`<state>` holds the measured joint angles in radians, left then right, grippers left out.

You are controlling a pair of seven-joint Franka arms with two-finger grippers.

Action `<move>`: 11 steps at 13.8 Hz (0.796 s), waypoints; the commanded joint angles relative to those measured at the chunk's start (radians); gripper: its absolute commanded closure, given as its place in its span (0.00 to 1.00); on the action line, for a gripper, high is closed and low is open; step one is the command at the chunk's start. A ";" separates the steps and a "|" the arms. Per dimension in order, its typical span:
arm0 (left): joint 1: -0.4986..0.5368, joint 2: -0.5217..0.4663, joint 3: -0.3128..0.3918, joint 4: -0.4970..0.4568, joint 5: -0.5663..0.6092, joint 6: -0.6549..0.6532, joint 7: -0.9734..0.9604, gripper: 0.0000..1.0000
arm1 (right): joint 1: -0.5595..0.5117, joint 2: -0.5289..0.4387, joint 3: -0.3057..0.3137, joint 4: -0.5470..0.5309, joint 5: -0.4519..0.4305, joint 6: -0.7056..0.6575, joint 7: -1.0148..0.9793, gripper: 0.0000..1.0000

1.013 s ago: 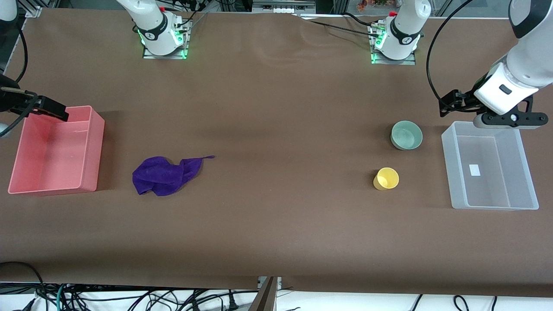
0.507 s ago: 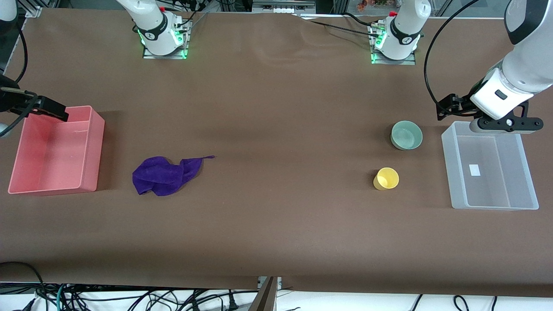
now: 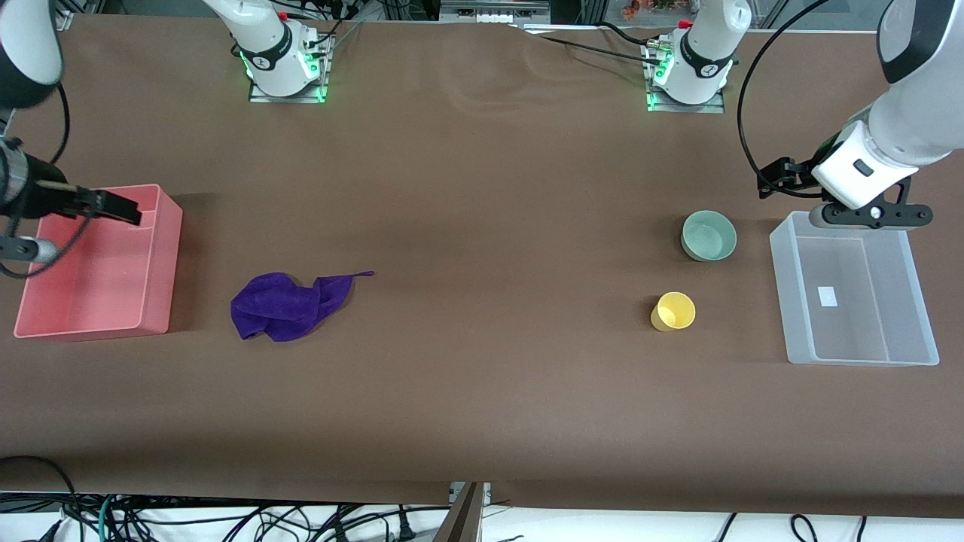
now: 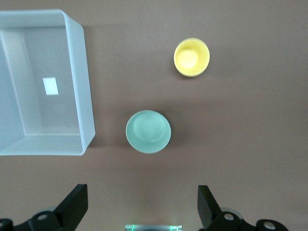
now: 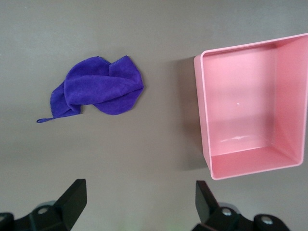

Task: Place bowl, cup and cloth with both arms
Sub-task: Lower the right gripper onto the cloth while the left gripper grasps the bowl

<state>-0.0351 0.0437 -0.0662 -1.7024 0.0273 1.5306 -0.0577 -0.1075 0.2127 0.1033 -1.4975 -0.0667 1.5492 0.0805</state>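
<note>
The pale green bowl [image 3: 709, 235] and the yellow cup [image 3: 673, 311] stand upright on the brown table near the left arm's end, the cup nearer the front camera. The purple cloth [image 3: 290, 305] lies crumpled toward the right arm's end. My left gripper [image 3: 779, 179] is up in the air, over the table by the clear bin's corner; it is open and empty. Its wrist view shows the bowl [image 4: 148, 131] and the cup [image 4: 191, 57] ahead of the gripper [image 4: 143, 207]. My right gripper [image 3: 113, 205] hangs over the pink bin, open and empty [image 5: 139, 202], with the cloth [image 5: 98, 89] in its wrist view.
An empty clear plastic bin [image 3: 791, 301] stands at the left arm's end, beside the bowl and cup; it also shows in the left wrist view [image 4: 84, 86]. An empty pink bin [image 3: 169, 256] stands at the right arm's end, beside the cloth, and shows in the right wrist view [image 5: 201, 110].
The left gripper has barely moved. The right gripper has come down a little over the pink bin. Bowl, cup and cloth have not moved.
</note>
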 commanded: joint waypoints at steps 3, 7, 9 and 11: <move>0.024 0.125 0.008 0.003 -0.018 -0.038 0.319 0.00 | -0.001 0.019 0.021 -0.191 -0.005 0.229 -0.010 0.00; 0.050 0.222 0.009 -0.112 -0.004 0.159 0.672 0.00 | 0.020 0.108 0.039 -0.265 -0.004 0.437 0.007 0.00; 0.052 0.226 0.009 -0.225 0.006 0.320 0.797 0.00 | 0.035 0.155 0.039 -0.293 -0.004 0.535 0.009 0.00; 0.050 0.223 0.009 -0.357 0.013 0.474 0.829 0.00 | 0.046 0.204 0.041 -0.293 -0.004 0.616 0.022 0.00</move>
<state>0.0155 0.3067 -0.0550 -1.9304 0.0276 1.8880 0.7084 -0.0681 0.3903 0.1399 -1.7838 -0.0666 2.1017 0.0829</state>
